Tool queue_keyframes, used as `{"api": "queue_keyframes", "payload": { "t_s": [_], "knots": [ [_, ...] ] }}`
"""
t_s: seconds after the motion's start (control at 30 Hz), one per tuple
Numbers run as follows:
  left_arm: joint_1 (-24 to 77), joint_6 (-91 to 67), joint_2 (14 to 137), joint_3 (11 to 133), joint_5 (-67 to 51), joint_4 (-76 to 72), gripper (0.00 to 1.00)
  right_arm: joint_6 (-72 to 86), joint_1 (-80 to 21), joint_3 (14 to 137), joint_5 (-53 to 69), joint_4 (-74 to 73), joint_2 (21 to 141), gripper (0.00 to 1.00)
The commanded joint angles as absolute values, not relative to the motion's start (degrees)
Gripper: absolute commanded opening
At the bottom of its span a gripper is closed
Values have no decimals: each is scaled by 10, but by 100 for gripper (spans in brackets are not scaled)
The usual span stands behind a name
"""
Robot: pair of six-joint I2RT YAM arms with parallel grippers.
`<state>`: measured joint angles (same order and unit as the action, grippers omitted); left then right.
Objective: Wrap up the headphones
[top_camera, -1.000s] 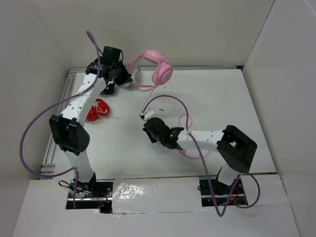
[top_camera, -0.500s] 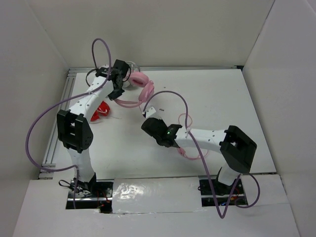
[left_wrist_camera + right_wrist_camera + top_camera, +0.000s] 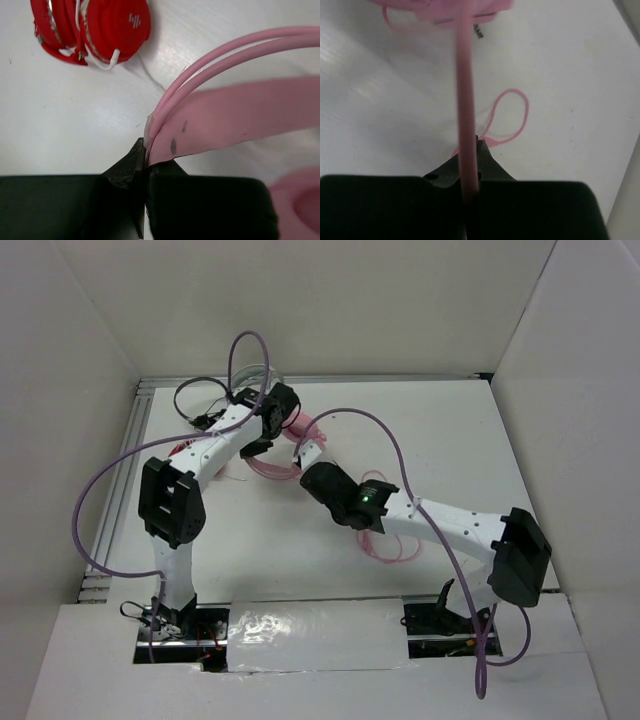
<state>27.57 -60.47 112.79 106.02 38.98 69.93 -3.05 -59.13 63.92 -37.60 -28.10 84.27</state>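
Observation:
The pink headphones (image 3: pixel 297 424) hang between my two grippers near the back middle of the table. My left gripper (image 3: pixel 258 445) is shut on the flat pink headband (image 3: pixel 240 115), with its twin pink wires arching above. One pink earcup (image 3: pixel 300 200) shows at the lower right of the left wrist view. My right gripper (image 3: pixel 307 456) sits just right of the headphones and is shut on the thin pink cable (image 3: pixel 465 75), which runs taut up to the headphones (image 3: pixel 445 10). The slack cable lies in loops (image 3: pixel 385 540) under the right arm and also shows as a loop (image 3: pixel 512 115) in the right wrist view.
Red headphones (image 3: pixel 100 25) lie on the table left of the headband, mostly hidden under the left arm in the top view. Thin black headphones (image 3: pixel 195 397) lie at the back left. White walls enclose the table on the back, left and right.
My left gripper has carried the pink headphones from the back edge forward. My right gripper has moved back and up towards them, still holding the cable.

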Motion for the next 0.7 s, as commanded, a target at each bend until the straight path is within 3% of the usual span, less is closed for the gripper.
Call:
{"api": "queue_keyframes", "payload": {
  "t_s": [0.0,0.1,0.17,0.23,0.33,0.57,0.67],
  "knots": [
    [283,-611,1118,1040,462,637,0,-57,-565,696,-438,-230,781,0],
    [291,-537,1076,981,454,553,0,-56,-520,695,-478,-231,766,3],
    [291,-411,1023,904,409,400,0,-50,-498,693,-476,-231,751,3],
    [291,-284,944,809,308,215,0,-48,-470,679,-450,-202,727,4],
    [292,-201,851,709,187,52,0,-65,-447,675,-365,-176,707,5],
    [330,-162,869,753,246,98,0,-139,-457,715,-273,-162,696,5],
    [327,-226,911,796,261,173,0,-154,-482,723,-253,-192,682,0]
  ]
}}
